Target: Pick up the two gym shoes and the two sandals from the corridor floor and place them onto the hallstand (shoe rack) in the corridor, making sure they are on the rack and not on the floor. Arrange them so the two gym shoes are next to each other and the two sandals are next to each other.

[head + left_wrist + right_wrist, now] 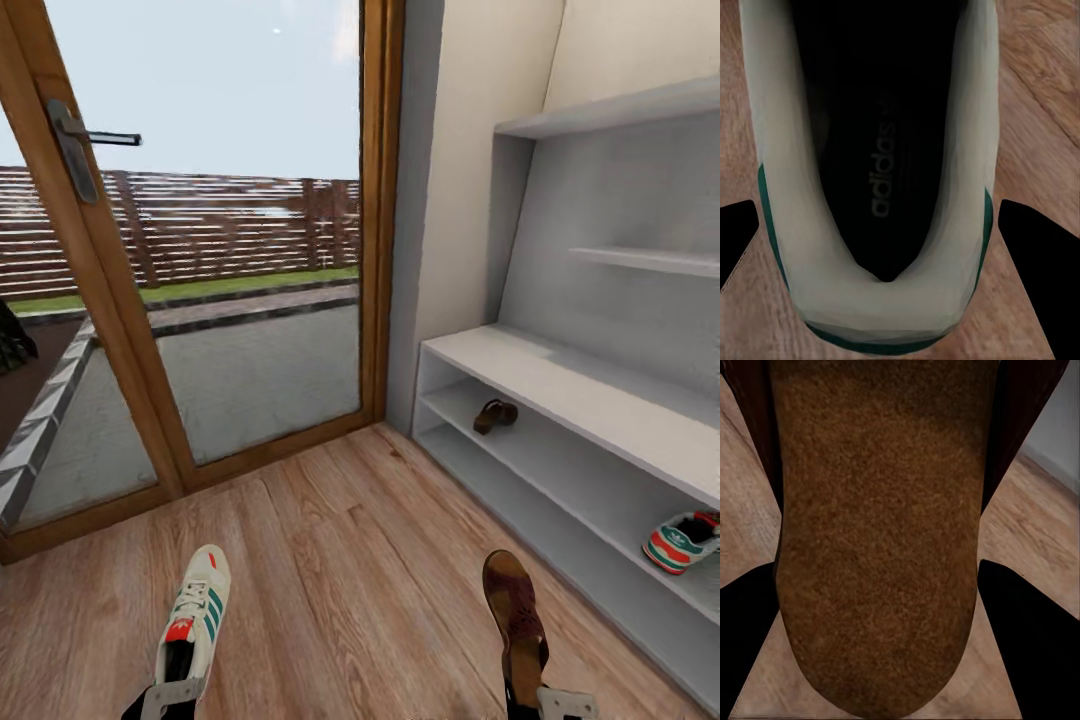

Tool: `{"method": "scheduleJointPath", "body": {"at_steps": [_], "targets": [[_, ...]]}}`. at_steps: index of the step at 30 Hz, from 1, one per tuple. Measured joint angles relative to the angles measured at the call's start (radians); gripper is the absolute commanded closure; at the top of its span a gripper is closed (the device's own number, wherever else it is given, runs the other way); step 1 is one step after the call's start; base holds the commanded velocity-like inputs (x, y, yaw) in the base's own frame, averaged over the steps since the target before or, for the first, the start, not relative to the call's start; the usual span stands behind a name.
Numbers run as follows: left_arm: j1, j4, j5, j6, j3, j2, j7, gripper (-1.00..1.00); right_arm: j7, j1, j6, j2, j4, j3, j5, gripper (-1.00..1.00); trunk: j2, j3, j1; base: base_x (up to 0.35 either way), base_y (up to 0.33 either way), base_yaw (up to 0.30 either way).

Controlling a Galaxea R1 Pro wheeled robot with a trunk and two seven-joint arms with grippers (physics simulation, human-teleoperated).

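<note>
Protruding forward from left hand (170,695), gym shoe (197,618); from right hand (560,703), sandal (515,612).

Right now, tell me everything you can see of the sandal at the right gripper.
The sandal is dark reddish-brown with a grainy tan-brown footbed and darker raised edges, leather by the look of it. In the head view its toe points away from the robot toward the hallstand, heel nearest the right gripper. The right wrist view shows the rounded heel between the two dark fingers, over the corridor floor. Whether the fingers press it, or whether it rests on the floor, cannot be told.
</note>
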Motion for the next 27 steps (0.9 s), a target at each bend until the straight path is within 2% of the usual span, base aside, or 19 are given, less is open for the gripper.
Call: {"method": "scheduleJointPath", "body": {"at_steps": [7,24,27], "targets": [[0.0,0.0,0.0,0.0,0.0,0.0,0.0,1.0,0.0,0.0,0.0,0.0,0.0,0.0,0.0,1.0,0.0,0.0,0.0,0.001,0.083,-0.263],[0.0,0.002,0.0,-0.001,0.0,0.0,0.0,1.0,0.0,0.0,0.0,0.0,0.0,0.0,0.0,1.0,0.0,0.0,0.0,0.0,0.005,-0.263],[0.0,0.001,0.0,0.0,0.0,0.0,0.0,1.0,0.0,0.0,0.0,0.0,0.0,0.0,0.0,1.0,0.0,0.0,0.0,0.0,0.204,-0.263]]}}
